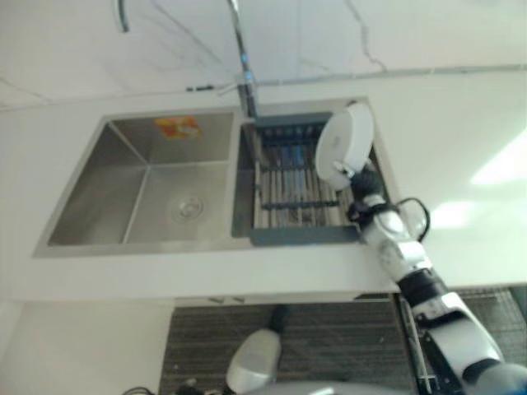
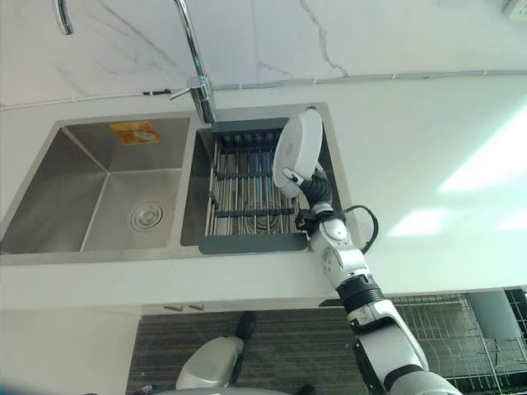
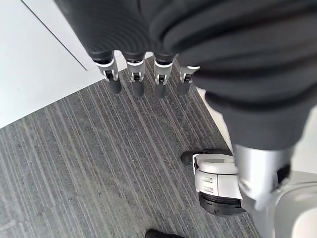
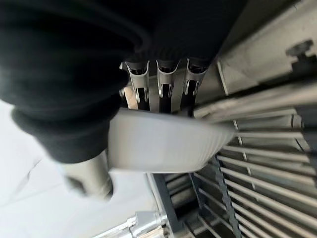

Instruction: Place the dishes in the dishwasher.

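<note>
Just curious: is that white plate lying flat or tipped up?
Tipped up: the right hand holds the plate on edge above the sink's drying rack.

A pale marble-look countertop holds a double steel sink — its right basin carries a wire rack.

white plate | steel-grey sink | grey striped floor

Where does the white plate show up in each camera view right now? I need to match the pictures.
Left eye view: the white plate stands tilted in the right robot hand, over the right side of the drying rack.
Right eye view: the plate is above the rack's right edge.
Left wrist view: carpet floor past the left robot hand; no plate.
Right wrist view: its rim crosses the middle.
Shared landmark: the rack.
</note>
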### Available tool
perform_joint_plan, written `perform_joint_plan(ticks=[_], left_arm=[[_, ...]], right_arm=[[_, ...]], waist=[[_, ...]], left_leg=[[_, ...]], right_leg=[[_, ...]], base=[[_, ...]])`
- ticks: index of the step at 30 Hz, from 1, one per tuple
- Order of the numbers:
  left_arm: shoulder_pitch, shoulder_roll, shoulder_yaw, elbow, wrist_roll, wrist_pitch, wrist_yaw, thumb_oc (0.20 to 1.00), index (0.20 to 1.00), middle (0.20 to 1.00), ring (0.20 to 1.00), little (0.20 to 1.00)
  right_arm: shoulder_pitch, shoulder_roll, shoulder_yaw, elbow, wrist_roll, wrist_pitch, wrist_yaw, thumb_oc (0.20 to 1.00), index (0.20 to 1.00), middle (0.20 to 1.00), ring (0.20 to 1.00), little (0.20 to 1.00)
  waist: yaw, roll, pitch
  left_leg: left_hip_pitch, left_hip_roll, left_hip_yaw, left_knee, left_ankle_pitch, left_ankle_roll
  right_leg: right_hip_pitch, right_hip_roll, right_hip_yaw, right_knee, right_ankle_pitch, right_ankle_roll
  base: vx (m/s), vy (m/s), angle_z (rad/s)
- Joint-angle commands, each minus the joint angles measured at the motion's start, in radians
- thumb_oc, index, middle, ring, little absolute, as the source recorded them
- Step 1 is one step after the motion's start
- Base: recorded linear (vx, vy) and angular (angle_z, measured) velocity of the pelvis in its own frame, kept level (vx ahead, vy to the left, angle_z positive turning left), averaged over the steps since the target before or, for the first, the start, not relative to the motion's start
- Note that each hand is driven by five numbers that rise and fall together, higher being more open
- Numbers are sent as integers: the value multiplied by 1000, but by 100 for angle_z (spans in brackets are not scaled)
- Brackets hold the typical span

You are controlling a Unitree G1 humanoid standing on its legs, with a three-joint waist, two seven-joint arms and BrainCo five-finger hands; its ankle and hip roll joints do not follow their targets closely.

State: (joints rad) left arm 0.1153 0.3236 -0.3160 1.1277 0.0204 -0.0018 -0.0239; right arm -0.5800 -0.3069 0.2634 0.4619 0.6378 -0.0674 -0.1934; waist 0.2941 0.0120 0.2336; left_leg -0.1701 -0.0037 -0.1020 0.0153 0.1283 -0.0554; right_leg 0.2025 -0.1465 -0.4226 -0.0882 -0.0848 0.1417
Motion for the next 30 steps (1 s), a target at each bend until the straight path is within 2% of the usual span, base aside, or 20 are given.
perform_joint_plan(ticks=[1, 10, 11, 14, 19, 24, 30], left_arm=[[-2, 42, -46, 12, -3, -2, -5, 1000, 1000, 1000, 1000, 1000], [2, 44, -45, -11, -10, -13, -4, 1000, 1000, 1000, 1000, 1000], [0, 42, -41, -15, -15, -5, -6, 1000, 1000, 1000, 1000, 1000], [-1, 34, -36, -8, -15, 0, -1, 1000, 1000, 1000, 1000, 1000], [8, 25, -18, 1, -18, 19, 12, 1000, 1000, 1000, 1000, 1000], [5, 20, 5, 35, -6, 26, 26, 1000, 1000, 1000, 1000, 1000], [-5, -4, -11, 65, 16, 56, 50, 1000, 1000, 1000, 1000, 1000]], right_arm=[[-11, -27, 10, -17, -21, -34, 0, 200, 200, 200, 200, 200], [-17, -22, 2, -48, -90, -128, -47, 200, 200, 200, 200, 200], [-14, -22, -1, -70, -120, -177, -52, 200, 200, 200, 200, 200], [-9, -16, -1, -167, -248, -249, -117, 200, 200, 200, 200, 200], [20, -26, 20, -282, -381, -313, -131, 200, 200, 200, 200, 200], [27, -93, 20, -397, -389, -333, -115, 200, 200, 200, 200, 200], [56, -150, 4, -509, -338, -338, -97, 200, 200, 200, 200, 200]], waist=[[27, -1, -18], [20, 1, -10], [14, 1, -13], [-3, -4, -24], [-29, -17, -51], [-71, -30, -86], [-147, -28, -132]], left_leg=[[-102, 6, -40, 60, -25, -22], [-105, 6, -25, 57, -28, -19], [-100, 7, -18, 57, -31, -18], [-84, 9, -1, 60, -44, -13], [-48, 22, 41, 56, -62, -7], [15, 52, 102, 32, -76, -9], [118, 93, 176, -30, -78, -20]], right_leg=[[5, -46, 58, 49, 40, 3], [-5, -49, 70, 43, 48, 6], [-4, -49, 73, 40, 50, 7], [-4, -50, 88, 36, 54, 8], [-2, -50, 111, 31, 59, 12], [-10, -39, 145, 39, 56, 9], [-27, 0, 203, 36, 55, -24]], base=[[0, 0, 0], [-35, -5, -1], [-51, -5, -2], [-49, -9, -2], [-75, -34, -20], [-115, -77, -39], [-102, -101, -38]])
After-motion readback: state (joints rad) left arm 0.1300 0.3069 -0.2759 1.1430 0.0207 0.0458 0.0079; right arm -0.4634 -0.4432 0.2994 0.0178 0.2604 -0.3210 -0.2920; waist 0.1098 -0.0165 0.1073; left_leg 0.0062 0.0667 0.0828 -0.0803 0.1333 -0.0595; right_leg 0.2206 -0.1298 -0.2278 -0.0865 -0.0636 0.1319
